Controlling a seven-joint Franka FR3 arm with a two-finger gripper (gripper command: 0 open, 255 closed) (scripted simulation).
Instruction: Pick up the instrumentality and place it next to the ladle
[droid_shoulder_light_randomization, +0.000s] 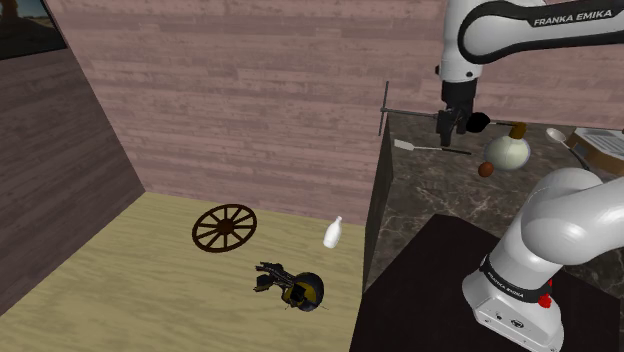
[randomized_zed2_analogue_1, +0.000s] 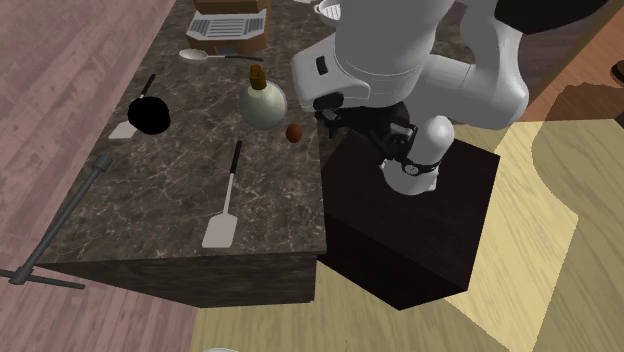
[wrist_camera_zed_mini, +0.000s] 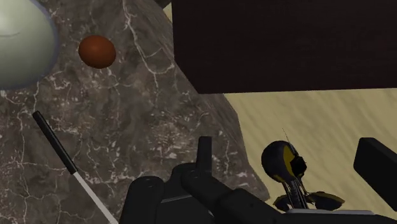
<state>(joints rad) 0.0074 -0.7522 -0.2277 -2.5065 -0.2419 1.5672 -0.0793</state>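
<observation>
Claw (droid_shoulder_light_randomization: 452, 128) sits nearest the wrist lens as a black bulk. Cannot tell how far open it is or whether it has hold of anything. It hangs above the bench (randomized_zed2_analogue_1: 160, 200) by the edge that meets the stand (randomized_zed2_analogue_1: 420, 240). From there it looks down on a brown ball (wrist_camera_zed_mini: 97, 51), the flask (wrist_camera_zed_mini: 19, 44) just beside it, and the handle of the spatula (randomized_zed2_analogue_1: 226, 195).

Task thing, my read: the grey T-shaped bar (randomized_zed2_analogue_1: 65, 215). It lies flat at the bench corner farthest from the stand, cross-piece sticking out past the edge, well apart from the claw. The shaft hugs the marble but the overhanging end is free, so a pinch across the shaft looks the likely way in.

Ladle (randomized_zed2_analogue_1: 150, 115), black bowl, sits near the same far edge, further toward the spoon (randomized_zed2_analogue_1: 205, 55) and box (randomized_zed2_analogue_1: 230, 25). Bare marble lies between bar and ladle, so there looks to be room to set down on that side. A pale flat piece is at the bowl there; touching or just beside, cannot tell.

Route: the flask stands tall mid-bench. The spatula lies flat, blade toward the bench edge at the second exterior view's bottom. Travel should pass over or around the flask.

Risk: a nudged bar could tip off the corner to the floor, where a wheel (droid_shoulder_light_randomization: 224, 228), white bottle (droid_shoulder_light_randomization: 333, 232) and yellow-black thing (droid_shoulder_light_randomization: 296, 288) lie.
</observation>
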